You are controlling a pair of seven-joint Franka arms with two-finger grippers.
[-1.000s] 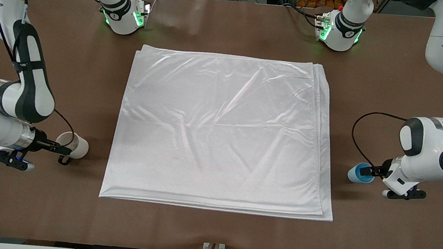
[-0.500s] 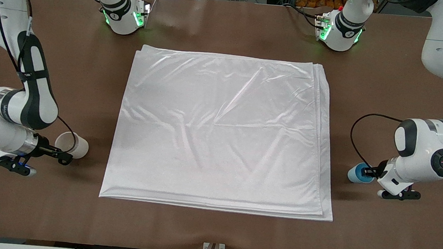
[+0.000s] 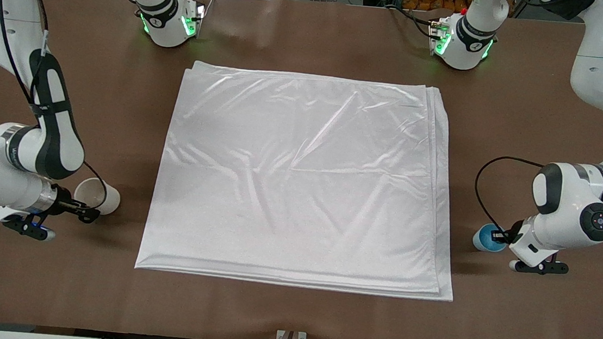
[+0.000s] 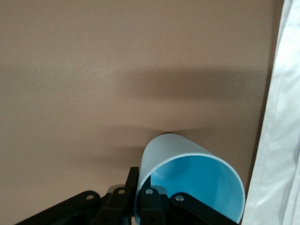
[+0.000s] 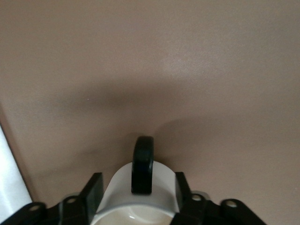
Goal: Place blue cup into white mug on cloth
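The white cloth (image 3: 301,175) lies spread on the middle of the table. The blue cup (image 3: 485,238) is beside the cloth at the left arm's end, standing upright with its mouth up. In the left wrist view my left gripper (image 4: 140,186) is shut on the cup's (image 4: 197,180) rim, one finger inside and one outside. The white mug (image 3: 98,197) is beside the cloth at the right arm's end. My right gripper (image 3: 80,208) is closing on it. In the right wrist view, that gripper's (image 5: 138,186) fingers flank the mug (image 5: 117,187), black handle (image 5: 142,164) between them.
The brown table (image 3: 289,310) runs all round the cloth. The two arm bases with green lights (image 3: 170,21) (image 3: 463,41) stand at the table edge farthest from the front camera. The cloth's edge shows in the left wrist view (image 4: 276,140) and the right wrist view (image 5: 9,183).
Both arms have swung their wrists and elbows a little. The mug and the cup have barely shifted and stay beside the cloth.
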